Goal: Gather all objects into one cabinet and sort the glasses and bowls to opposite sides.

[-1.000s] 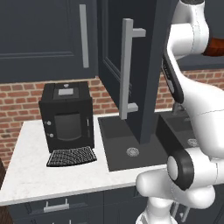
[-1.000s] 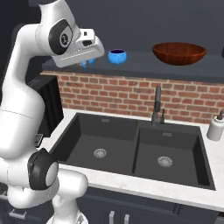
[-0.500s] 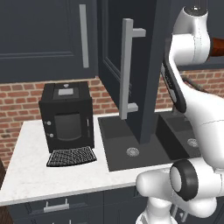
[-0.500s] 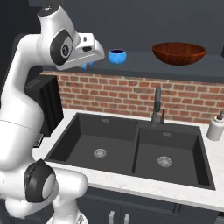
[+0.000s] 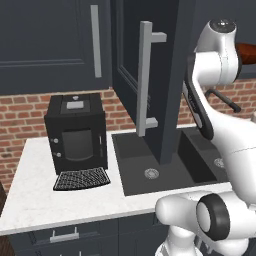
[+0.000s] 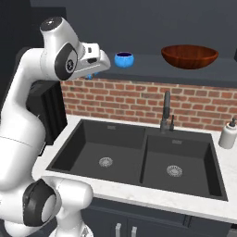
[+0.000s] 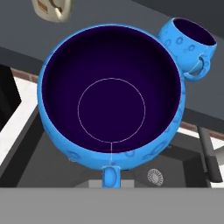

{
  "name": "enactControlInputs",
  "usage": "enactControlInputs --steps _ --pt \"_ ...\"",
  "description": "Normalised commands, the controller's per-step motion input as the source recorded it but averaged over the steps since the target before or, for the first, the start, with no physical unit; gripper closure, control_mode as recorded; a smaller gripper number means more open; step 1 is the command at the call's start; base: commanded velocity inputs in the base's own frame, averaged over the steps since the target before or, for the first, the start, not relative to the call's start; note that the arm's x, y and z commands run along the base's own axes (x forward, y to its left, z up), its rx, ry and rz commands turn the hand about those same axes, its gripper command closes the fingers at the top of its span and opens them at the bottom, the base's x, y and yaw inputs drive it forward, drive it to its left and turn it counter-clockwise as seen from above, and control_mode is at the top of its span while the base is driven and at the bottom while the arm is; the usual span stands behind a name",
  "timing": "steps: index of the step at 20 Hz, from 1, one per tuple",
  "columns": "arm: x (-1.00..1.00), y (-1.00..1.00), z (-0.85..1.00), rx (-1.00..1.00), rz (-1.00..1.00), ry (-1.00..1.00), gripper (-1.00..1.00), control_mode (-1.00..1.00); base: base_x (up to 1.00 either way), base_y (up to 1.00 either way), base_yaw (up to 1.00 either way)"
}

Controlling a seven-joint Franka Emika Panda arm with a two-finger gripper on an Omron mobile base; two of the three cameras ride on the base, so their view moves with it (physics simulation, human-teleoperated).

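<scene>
My gripper [image 6: 94,72] is shut on a squat bright blue cup [image 7: 111,98], held in front of the left part of the open cabinet's shelf [image 6: 152,65]. In the hand view its dark inside faces the camera and its small handle [image 7: 110,176] points down. A second blue cup [image 6: 124,59] [image 7: 189,41] stands on that shelf, a little to the right of my hand. The wide reddish-brown bowl [image 6: 190,56] sits farther right on the same shelf. A cream-beige mug [image 7: 51,9] shows at the top left of the hand view. The cabinet's dark door [image 5: 165,75] hangs open with its grey bar handle [image 5: 145,80].
Below the shelf lie a double black sink [image 6: 139,157] with a dark faucet [image 6: 166,113], and a soap dispenser [image 6: 228,134] on the white counter [image 5: 30,200]. A black coffee machine [image 5: 76,135] stands left of the sink. A brick wall [image 6: 139,99] backs the counter.
My arm has shifted slightly in front of the shelf, still holding the blue cup. The cup and bowl on the shelf have not moved.
</scene>
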Motion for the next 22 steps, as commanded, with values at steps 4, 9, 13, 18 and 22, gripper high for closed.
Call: enactControlInputs --steps 4,9,13,18,22 --pt "0.09 0.00 0.00 0.00 0.00 0.00 1.00 -1.00 0.00 0.00 0.00" --pt "0.10 0.00 0.02 0.00 0.00 0.00 1.00 -1.00 0.00 0.00 0.00" --pt "0.09 0.00 0.04 0.00 0.00 0.00 1.00 -1.00 0.00 0.00 0.00" --pt "0.15 0.00 0.04 0.00 0.00 0.00 1.00 -1.00 0.00 0.00 0.00" --pt "0.19 0.00 0.01 0.00 0.00 0.00 1.00 -1.00 0.00 0.00 0.00"
